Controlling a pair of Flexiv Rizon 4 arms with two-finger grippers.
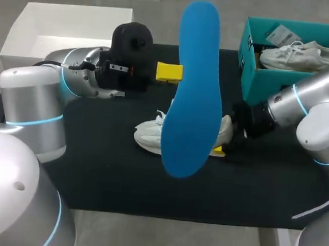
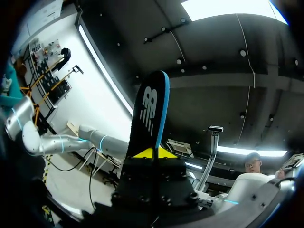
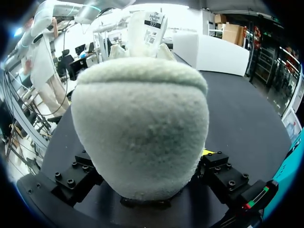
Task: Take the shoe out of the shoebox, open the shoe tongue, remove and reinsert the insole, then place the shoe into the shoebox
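Pinching the insole [image 2: 151,111] between tightly closed fingers, the left gripper [image 2: 153,153] holds it raised above the mat [image 1: 119,176]. The right gripper [image 1: 227,141] clamps the heel of the shoe [image 1: 149,134], which lies on the mat with its tongue [image 3: 147,26] lifted. I judge the shoe out, tongue opened and insole removed; reinserting and boxing remain. Count: one insole, two shoes, the second shoe [image 1: 300,55] inside the single teal shoebox [image 1: 271,86], and one white box [image 1: 22,36].

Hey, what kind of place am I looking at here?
Likely a robotics test bench: left arm and right arm over a black table, left gripper holding a blue insole, teal shoebox nearby.
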